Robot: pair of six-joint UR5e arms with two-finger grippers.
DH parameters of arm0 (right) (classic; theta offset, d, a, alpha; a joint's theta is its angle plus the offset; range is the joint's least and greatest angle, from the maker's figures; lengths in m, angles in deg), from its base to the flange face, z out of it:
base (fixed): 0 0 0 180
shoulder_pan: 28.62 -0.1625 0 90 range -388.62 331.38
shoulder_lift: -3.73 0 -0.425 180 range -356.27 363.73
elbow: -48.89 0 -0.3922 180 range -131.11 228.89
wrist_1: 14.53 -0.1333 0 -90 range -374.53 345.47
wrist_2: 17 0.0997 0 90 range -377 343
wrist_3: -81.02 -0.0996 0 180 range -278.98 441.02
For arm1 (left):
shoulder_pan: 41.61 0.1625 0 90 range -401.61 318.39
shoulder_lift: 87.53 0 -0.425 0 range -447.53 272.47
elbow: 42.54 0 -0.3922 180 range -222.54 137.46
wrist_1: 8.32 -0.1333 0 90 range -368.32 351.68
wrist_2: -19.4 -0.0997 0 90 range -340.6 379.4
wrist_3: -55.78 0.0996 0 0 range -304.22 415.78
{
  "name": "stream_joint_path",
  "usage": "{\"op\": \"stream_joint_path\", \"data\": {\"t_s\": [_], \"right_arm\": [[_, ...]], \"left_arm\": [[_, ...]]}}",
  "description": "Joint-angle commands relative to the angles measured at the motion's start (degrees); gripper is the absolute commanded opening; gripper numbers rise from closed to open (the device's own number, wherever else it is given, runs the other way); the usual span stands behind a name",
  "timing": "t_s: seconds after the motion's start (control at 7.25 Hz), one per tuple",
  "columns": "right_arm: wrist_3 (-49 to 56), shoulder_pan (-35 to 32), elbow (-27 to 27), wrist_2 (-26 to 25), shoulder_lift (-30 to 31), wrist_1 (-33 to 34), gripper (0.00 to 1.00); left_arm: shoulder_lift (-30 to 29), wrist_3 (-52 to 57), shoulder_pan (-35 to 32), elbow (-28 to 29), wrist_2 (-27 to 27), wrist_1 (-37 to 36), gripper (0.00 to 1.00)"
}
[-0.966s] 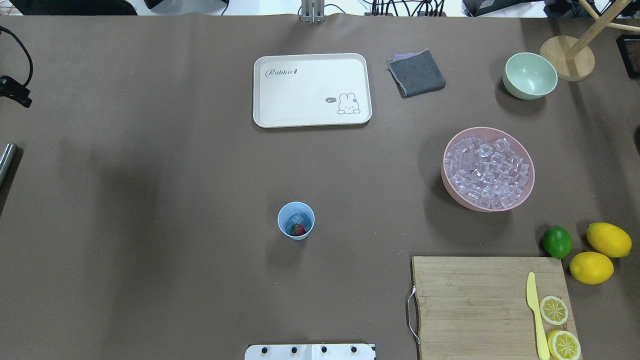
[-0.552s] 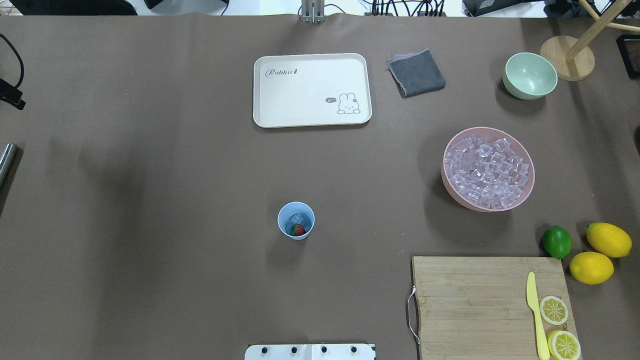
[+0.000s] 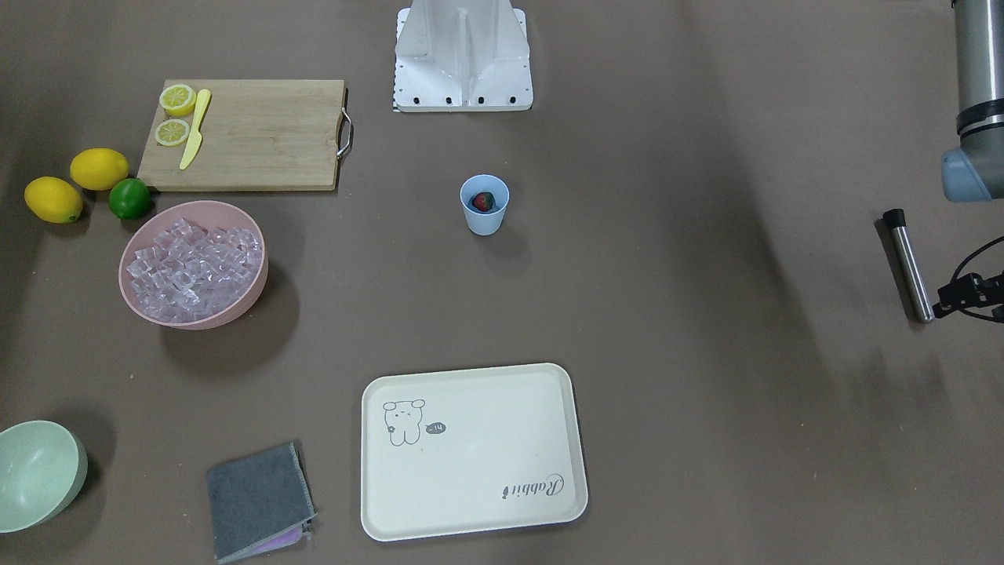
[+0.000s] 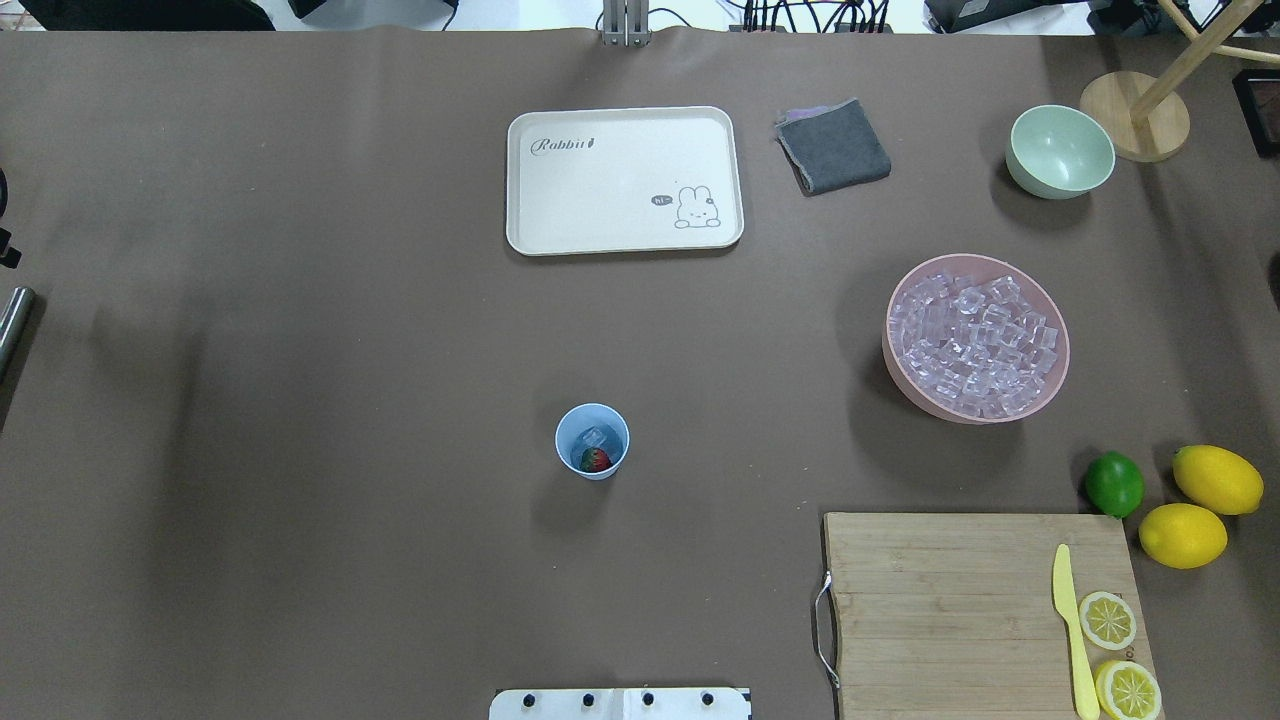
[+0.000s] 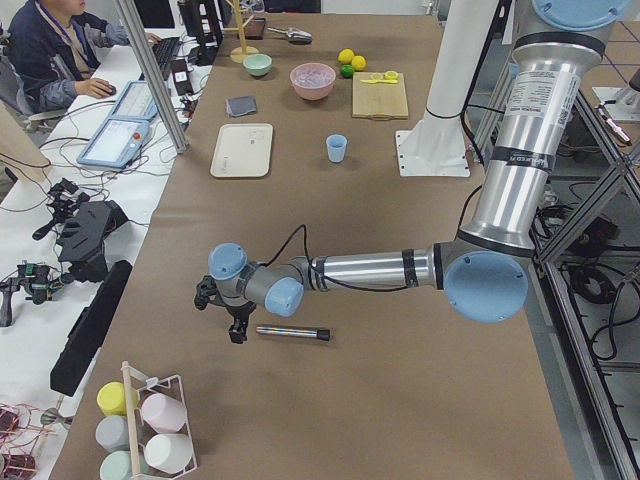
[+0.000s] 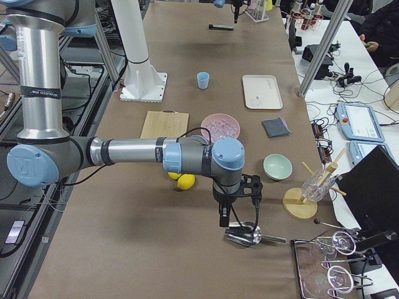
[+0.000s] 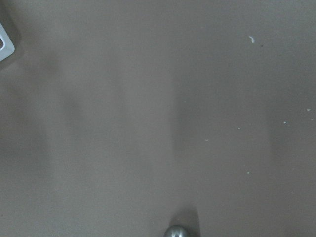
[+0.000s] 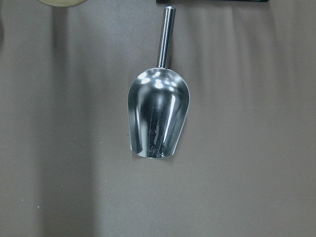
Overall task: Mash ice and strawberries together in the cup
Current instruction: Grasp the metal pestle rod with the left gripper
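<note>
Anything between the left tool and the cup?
Nothing visible: only bare table lies between the left tool and the cup. A metal rod lies close beside the tool, at the table's left end.

Tray (image 4: 625, 180), cloth (image 4: 833, 147), scoop (image 8: 158, 118), cutting board (image 4: 940, 600)

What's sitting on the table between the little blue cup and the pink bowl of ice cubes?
Nothing. In the overhead view, only bare brown table cover runs from the cup to the pink bowl.
</note>
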Motion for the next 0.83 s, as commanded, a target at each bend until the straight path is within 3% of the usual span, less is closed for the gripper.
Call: {"op": "stream_joint_path", "data": {"t_s": [0.0, 0.28, 0.69], "right_arm": [[0.0, 0.01, 0.06, 0.01, -0.06, -0.03, 1.0], [0.0, 0.01, -0.03, 0.01, -0.23, -0.03, 1.0], [0.0, 0.18, -0.03, -0.08, -0.32, -0.03, 1.0]], "left_arm": [[0.15, -5.87, 2.37, 2.13, -0.28, 6.08, 0.97], [1.02, -7.05, 4.49, 1.61, -1.95, 8.38, 0.96], [1.64, -6.44, 5.2, 2.22, -2.4, 8.92, 0.84]]}}
